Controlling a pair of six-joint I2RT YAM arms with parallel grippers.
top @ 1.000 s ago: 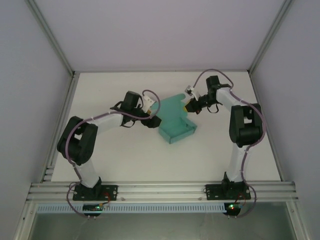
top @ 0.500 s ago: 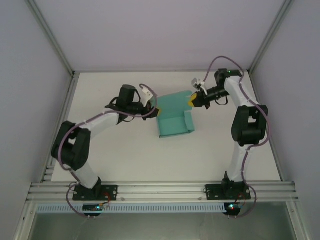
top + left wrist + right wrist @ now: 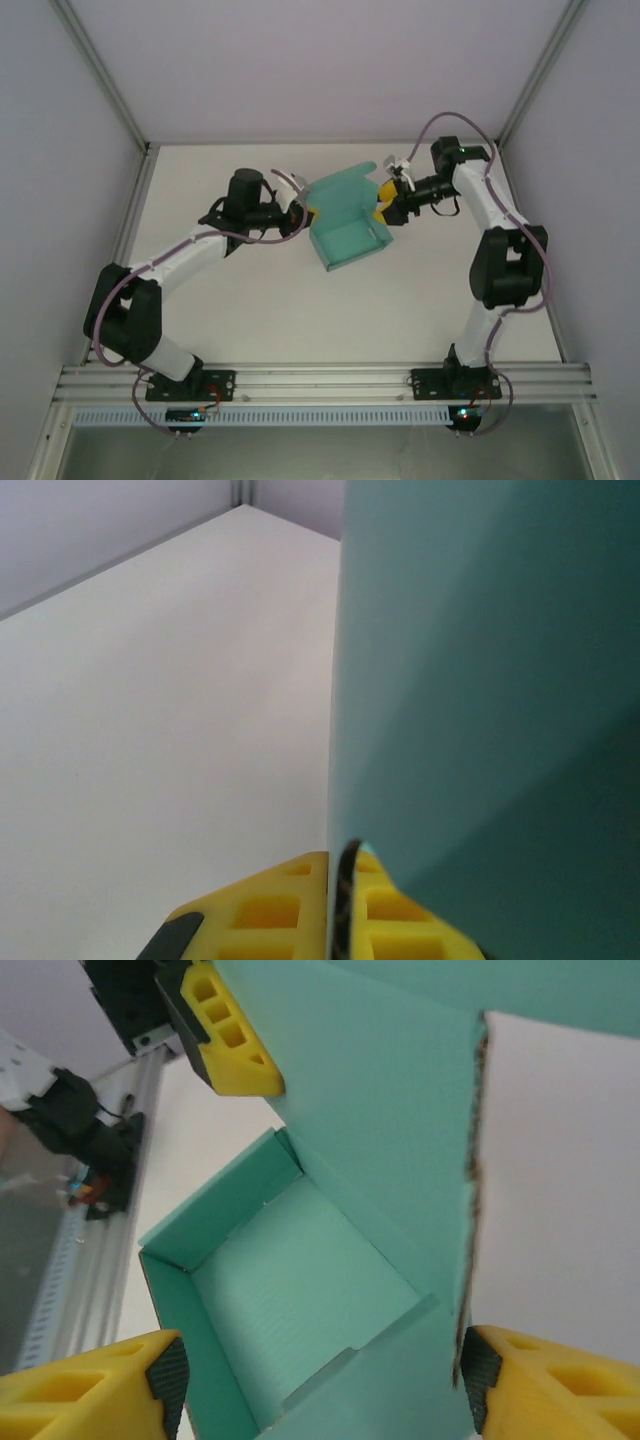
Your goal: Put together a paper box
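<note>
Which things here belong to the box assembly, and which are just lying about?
Part of the job:
- paper box, half folded
- left fingers, shut on its edge
- right fingers, open either side of a wall

Not part of it, both fixed:
- white table
- metal frame rail

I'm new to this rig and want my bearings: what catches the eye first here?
The teal paper box, half-folded with its tray open, is tilted at the middle of the table. The left hand is clamped shut on its left flap. The right hand stands open at its right side, yellow fingers spread around the box.
</note>
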